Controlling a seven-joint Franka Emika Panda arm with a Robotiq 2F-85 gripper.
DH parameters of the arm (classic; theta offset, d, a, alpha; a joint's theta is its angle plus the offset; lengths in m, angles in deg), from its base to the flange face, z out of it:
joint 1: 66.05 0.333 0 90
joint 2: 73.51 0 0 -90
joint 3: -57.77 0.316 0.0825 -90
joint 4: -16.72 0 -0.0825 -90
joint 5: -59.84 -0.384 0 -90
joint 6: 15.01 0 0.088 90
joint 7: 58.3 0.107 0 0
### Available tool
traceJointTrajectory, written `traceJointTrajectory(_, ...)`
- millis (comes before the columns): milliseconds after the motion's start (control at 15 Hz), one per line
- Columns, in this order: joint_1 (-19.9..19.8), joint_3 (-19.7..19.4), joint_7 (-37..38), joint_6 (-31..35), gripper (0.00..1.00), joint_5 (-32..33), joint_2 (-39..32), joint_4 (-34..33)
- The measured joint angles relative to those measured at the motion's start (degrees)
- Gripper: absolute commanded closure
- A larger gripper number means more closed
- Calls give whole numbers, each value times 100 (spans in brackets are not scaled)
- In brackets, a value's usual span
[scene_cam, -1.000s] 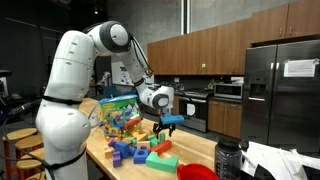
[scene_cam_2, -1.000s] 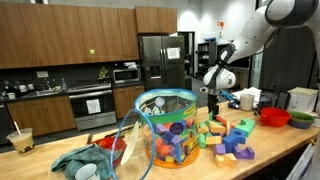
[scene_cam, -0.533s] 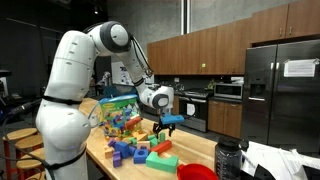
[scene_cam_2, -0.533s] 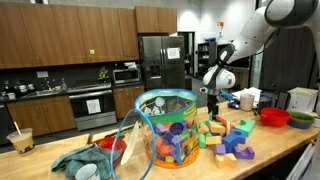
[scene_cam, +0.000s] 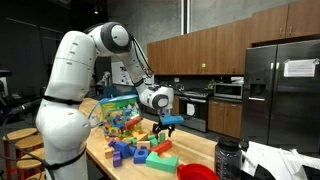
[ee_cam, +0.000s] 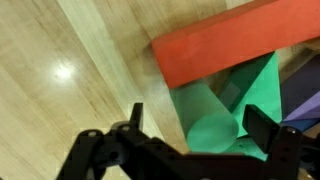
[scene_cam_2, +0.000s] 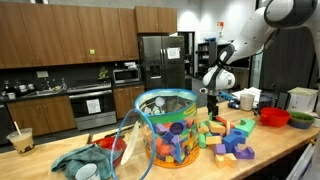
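My gripper (ee_cam: 197,118) is open and points down over a pile of coloured blocks (scene_cam: 140,150) on a wooden counter (ee_cam: 70,70). In the wrist view a green cylinder (ee_cam: 210,125) lies between the two spread fingers, and neither finger presses on it. A long red block (ee_cam: 225,45) lies just beyond it, with a green wedge (ee_cam: 265,85) and a purple block (ee_cam: 305,95) to the right. In both exterior views the gripper (scene_cam: 165,128) (scene_cam_2: 211,113) hangs a little above the pile (scene_cam_2: 228,138).
A clear plastic jar (scene_cam_2: 167,125) (scene_cam: 118,112) full of blocks stands beside the pile. A red bowl (scene_cam_2: 274,116) (scene_cam: 198,172), a dark bottle (scene_cam: 228,158), a teal cloth (scene_cam_2: 75,160) and a cup with a straw (scene_cam_2: 17,140) also sit on the counter.
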Motion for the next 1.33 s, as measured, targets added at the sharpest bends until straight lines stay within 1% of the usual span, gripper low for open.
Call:
traceJointTrajectory(133,0,2,0,2,38,0,-8,7)
traceJointTrajectory(333,0,2,1,4,64,1,-10,9)
traceJointTrajectory(467,-2,-4,1,5,79,3,-5,2)
traceJointTrajectory(533,-2,-8,1,8,84,3,-6,1)
traceJointTrajectory(1067,-2,-8,0,9,84,32,-7,-5)
traceJointTrajectory(1333,-3,-36,0,-80,84,183,5,-93)
